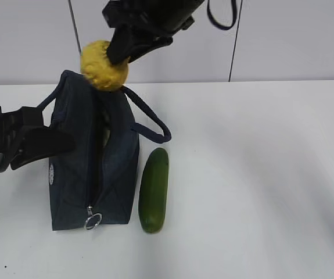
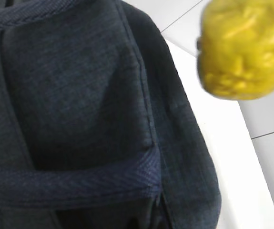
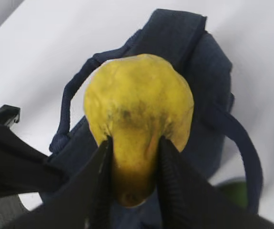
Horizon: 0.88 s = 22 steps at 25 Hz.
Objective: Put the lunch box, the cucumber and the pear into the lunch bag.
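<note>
My right gripper [image 1: 120,55] is shut on the yellow pear [image 1: 103,65] and holds it in the air over the far end of the dark navy lunch bag [image 1: 74,174]. In the right wrist view the two fingers clamp the pear's [image 3: 139,105] narrow end, with the bag [image 3: 184,38] below. The cucumber [image 1: 154,190] lies on the table along the bag's right side. My left gripper [image 1: 62,144] is against the bag's left side. Its wrist view shows mostly bag fabric [image 2: 79,95] and the pear [image 2: 244,47]. The lunch box is not identifiable; a pale sliver shows in the bag's opening.
The bag's zipper gap runs along its top, with the metal ring pull [image 1: 93,221] at the near end. One loop handle [image 1: 155,125] hangs out to the right, toward the cucumber. The white table [image 1: 259,174] extends to the right.
</note>
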{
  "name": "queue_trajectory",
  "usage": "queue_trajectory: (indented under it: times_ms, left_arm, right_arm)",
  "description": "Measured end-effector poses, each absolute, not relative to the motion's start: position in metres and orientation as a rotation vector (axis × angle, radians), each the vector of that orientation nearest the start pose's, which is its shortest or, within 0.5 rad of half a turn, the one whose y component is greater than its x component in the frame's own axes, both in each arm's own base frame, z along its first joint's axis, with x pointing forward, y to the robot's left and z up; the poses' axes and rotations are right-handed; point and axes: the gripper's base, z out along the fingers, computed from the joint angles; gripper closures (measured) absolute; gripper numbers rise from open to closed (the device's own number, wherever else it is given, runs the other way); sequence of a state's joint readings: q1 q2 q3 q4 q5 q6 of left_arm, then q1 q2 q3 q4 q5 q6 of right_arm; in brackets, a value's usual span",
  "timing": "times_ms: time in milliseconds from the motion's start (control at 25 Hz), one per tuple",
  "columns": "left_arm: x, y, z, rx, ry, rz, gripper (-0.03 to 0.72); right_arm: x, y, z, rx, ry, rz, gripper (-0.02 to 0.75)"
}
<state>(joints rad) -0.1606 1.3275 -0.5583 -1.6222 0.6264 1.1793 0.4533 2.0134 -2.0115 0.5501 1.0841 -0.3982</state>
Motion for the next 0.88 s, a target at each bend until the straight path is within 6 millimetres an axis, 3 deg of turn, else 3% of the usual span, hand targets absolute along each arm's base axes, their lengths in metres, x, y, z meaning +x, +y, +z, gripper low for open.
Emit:
queue_trajectory:
  times_ms: [240,440,640,880]
  left_arm:
    - [0.225,-0.091,0.221,0.029,2.264,-1.027,0.704]
    - [0.223,-0.093,0.223,0.053,2.259,-1.073,0.704]
    - [0.222,-0.095,0.223,0.076,2.258,-1.098,0.704]
    - [0.221,-0.095,0.223,0.080,2.258,-1.102,0.704]
  right_arm:
    - [0.414,0.254,0.281,-0.888,2.369,0.837,0.517]
    - [0.430,0.259,0.250,-0.834,2.385,0.811,0.516]
    - [0.436,0.262,0.251,-0.769,2.326,0.834,0.457]
    - [0.436,0.265,0.254,-0.754,2.301,0.887,0.333]
